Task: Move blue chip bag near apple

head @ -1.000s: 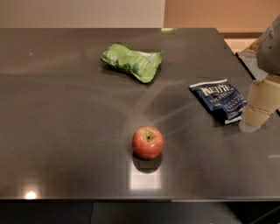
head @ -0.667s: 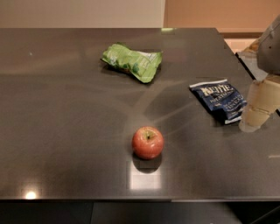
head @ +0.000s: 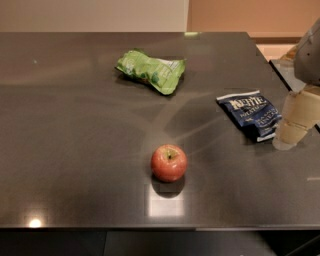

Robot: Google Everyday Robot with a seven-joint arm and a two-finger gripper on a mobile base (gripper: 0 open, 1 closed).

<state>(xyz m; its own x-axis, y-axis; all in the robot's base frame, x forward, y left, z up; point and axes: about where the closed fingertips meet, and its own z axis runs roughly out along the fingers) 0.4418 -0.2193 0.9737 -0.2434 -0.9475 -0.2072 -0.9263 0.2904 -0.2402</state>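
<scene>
1. A dark table (head: 75,130) fills the view.
2. The gripper (head: 296,122) hangs at the right edge, just beside the blue bag; whether it is wide or narrow, I cannot tell.
3. A green bag (head: 151,71) lies toward the back.
4. The blue bag (head: 250,114) lies flat at right, well apart from the apple.
5. The apple (head: 169,162) sits front centre.

It looked like an office kitchenette or break area. A dark, polished surface (head: 75,150) carried bright light glints, backed at 12 o'clock by a plain cream wall (head: 90,15) and at 1 o'clock by a tan wall (head: 250,15). Snack fare lay on it: a green snack bag (head: 152,71) at 12 o'clock, a blue chip bag (head: 250,114) at 2 o'clock, and an apple (head: 169,162) near the middle. The end effector (head: 295,125) stood at 3 o'clock, just beside the blue chip bag.
</scene>
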